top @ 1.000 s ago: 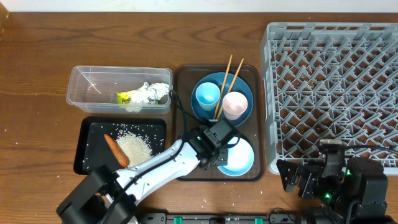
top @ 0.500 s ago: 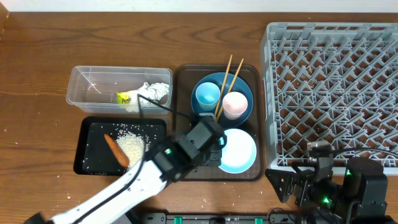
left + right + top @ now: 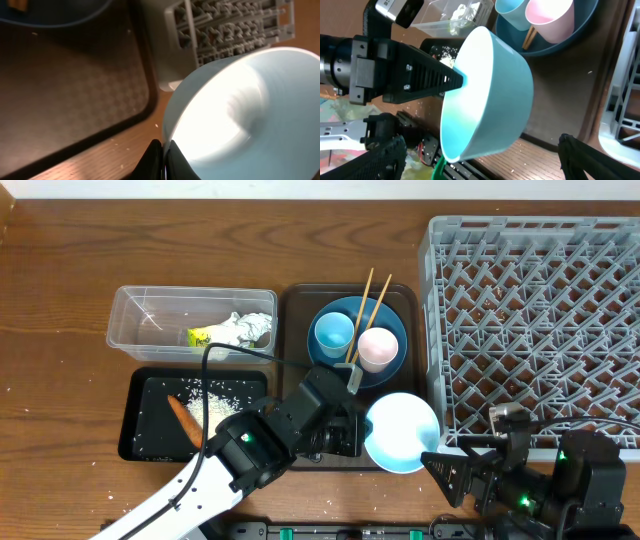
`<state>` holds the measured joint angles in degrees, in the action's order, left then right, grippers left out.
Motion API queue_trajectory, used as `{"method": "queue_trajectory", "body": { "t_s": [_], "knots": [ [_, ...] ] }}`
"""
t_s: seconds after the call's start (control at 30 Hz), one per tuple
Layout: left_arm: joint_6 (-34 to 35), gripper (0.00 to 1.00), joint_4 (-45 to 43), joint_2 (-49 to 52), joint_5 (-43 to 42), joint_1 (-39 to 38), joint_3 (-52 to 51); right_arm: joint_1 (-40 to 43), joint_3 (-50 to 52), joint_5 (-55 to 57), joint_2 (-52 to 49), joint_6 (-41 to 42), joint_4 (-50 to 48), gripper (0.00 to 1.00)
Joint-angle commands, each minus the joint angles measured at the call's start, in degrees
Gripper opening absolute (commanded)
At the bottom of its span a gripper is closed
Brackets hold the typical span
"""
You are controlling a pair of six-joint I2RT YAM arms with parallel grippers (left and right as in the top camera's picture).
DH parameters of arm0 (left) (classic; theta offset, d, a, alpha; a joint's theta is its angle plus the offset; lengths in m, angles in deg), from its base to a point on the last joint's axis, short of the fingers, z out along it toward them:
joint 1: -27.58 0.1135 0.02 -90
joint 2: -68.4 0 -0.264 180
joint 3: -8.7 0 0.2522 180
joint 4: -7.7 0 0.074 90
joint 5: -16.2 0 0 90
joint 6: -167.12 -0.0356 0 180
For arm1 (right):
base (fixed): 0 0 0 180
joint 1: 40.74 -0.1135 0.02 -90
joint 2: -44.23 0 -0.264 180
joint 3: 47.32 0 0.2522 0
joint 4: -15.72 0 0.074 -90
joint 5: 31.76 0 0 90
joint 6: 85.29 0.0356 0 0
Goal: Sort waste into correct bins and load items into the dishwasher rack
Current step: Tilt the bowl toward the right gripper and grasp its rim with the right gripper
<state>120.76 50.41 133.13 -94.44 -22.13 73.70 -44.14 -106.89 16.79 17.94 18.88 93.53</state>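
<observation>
**White bowl (image 3: 402, 432) swings up from the tray, toward the rack**

Since a second ago we see the bowl carried up off the brown serving tray (image 3: 292, 330) and rightward. It now hangs over the tray's near right corner and just beside the near left corner of the dishwasher rack (image 3: 432, 330). The left hand (image 3: 162, 152) is clamped on the bowl's rim, on the side facing its own arm, one finger inside and one outside. The right hand (image 3: 450, 475) waits just beside the bowl, jaws wide apart and holding nothing.

We see no long axis, since the bowl is round. From above, its mouth faces mostly upward, so the line from mouth to base stands near upright. How far it is tipped we cannot tell.

We judge the grip to be the weak point. A pinch on one thin edge leaves the whole bowl hanging to one side, so a quick swing could make it pivot or slip out. If this is a handover, letting go before the right hand has closed would drop the bowl onto the tray. The rack's corner wall is also close, and a low or hurried pass could knock the bowl against it.
</observation>
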Motion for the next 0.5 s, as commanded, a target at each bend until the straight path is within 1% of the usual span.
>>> {"method": "queue_trajectory", "body": {
  "t_s": [0.0, 0.17, 0.2, 0.47],
  "knots": [
    [-0.3, 0.06, -0.8, -0.8, -3.2, 0.2, 0.0, 0.3, -0.5, -1.2, -0.9, 0.6, 0.0, 0.94],
    [-0.3, 0.06, -2.4, -0.8, -6.0, 0.2, 0.0, 0.3, -0.2, 0.2, -1.3, 0.6, -0.2, 0.92],
    [-0.3, 0.06, -2.6, -0.8, -6.2, 0.2, 0.0, 0.3, -0.2, 0.9, -1.4, 0.6, -0.2, 0.9],
    [-0.3, 0.06, -2.7, -0.8, -6.2, 0.2, 0.0, 0.3, -0.2, 1.1, -1.7, 2.8, -1.9, 0.87]
  ]
}}
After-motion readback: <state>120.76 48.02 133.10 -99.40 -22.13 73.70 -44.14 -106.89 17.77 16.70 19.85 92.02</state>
